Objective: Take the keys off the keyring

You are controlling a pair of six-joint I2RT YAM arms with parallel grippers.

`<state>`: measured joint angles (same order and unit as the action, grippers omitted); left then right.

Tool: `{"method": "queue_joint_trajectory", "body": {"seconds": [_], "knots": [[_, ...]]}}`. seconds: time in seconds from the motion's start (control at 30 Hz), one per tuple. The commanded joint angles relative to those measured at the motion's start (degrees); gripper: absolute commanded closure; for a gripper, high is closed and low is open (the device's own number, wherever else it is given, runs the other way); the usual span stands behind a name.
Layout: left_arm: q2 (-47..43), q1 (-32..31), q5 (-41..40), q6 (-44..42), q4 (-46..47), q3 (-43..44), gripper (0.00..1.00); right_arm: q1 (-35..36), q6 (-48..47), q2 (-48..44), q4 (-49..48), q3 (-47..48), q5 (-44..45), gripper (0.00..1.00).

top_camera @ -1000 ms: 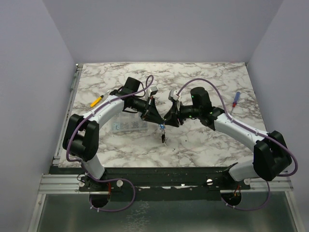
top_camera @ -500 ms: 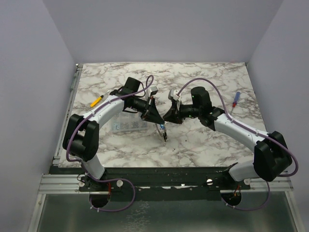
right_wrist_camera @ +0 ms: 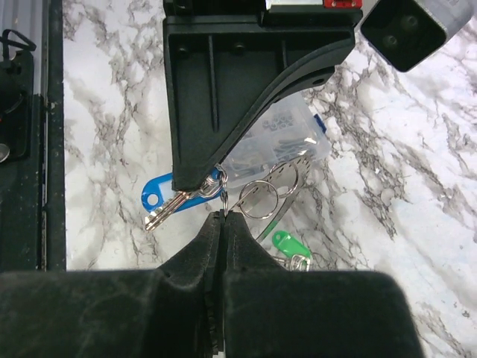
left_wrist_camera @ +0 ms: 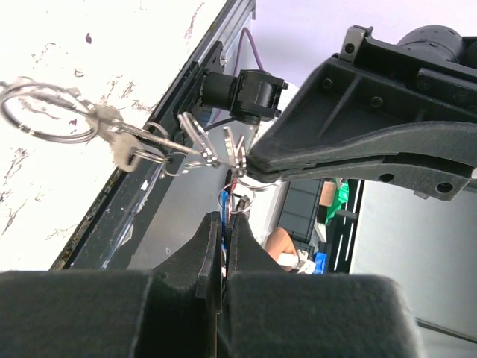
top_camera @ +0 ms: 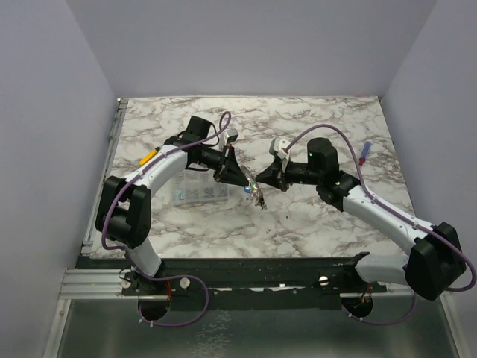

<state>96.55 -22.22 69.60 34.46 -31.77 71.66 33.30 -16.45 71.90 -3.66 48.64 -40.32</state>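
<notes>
Nearest our bases, over the marble table (top_camera: pixel 320 224), the keys (top_camera: pixel 258 197) sit in a small bunch on the near side of the spot where our two grippers come together, close to the table's middle. The bunch hangs clear of the marble. Our left gripper (top_camera: pixel 244 182) has its jaws pressed together, and its wrist view shows a sliver of blue between the fingers (left_wrist_camera: pixel 211 246). The right wrist view shows this to be the blue-headed key (right_wrist_camera: pixel 159 196), its plastic head running out to the side of that gripper's tip with a silver key along it. Our right gripper (top_camera: pixel 260 179) faces it tip to tip, jaws likewise closed to a bare slit and nipping the thin wire of the keyring (right_wrist_camera: pixel 260 200), whose loops show just beside the tips. The green-headed key (right_wrist_camera: pixel 286 242) shows next to those loops, apart from both grippers. In the left wrist view more silver keys fan out along the wire toward a further loop. To the left, under our left forearm, a clear compartment box (top_camera: pixel 197 195) lies flat on the table. Farther back, a yellow-handled tool (top_camera: pixel 149 156) lies at the left and a blue-handled screwdriver (top_camera: pixel 364 154) at the right, both well apart from the keys.
</notes>
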Motion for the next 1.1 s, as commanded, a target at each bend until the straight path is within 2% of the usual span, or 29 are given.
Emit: {"method": "queue_joint_trajectory", "body": {"seconds": [0.0,0.23,0.4,0.5,0.57,0.83,0.97,1.07], "knots": [[-1.1,0.9,-1.7,-0.9,0.6,-1.3,1.0,-0.6,1.8,-2.1,-5.6,-1.0,1.1,0.99],[0.8,0.7,-3.1,-1.0,0.6,0.5,1.0,-0.9,5.6,-1.8,-9.6,-1.3,-2.6,0.99],[0.3,0.8,-2.6,-2.2,0.6,-0.2,1.0,-2.9,6.7,-2.0,-8.2,-0.7,-1.5,0.99],[-1.2,1.1,-5.0,-4.4,0.1,-0.7,1.0,-5.0,7.4,-2.7,-6.8,-0.6,-1.0,0.99],[-2.5,1.4,-8.8,-7.9,-1.2,0.1,1.0,-6.2,7.6,-3.3,-5.4,-0.4,-0.4,0.99],[-6.8,0.2,-36.3,-26.3,-6.5,3.5,1.0,-12.5,7.4,-7.9,1.5,-0.5,2.9,0.99],[-5.8,-6.2,-48.1,-34.0,-6.8,4.2,1.0,-16.5,7.3,-10.7,6.5,-0.5,6.0,0.99],[-2.8,-11.0,-49.3,-34.2,-6.6,6.6,1.0,-18.8,7.3,-12.2,9.0,-0.6,8.3,0.99]]}}
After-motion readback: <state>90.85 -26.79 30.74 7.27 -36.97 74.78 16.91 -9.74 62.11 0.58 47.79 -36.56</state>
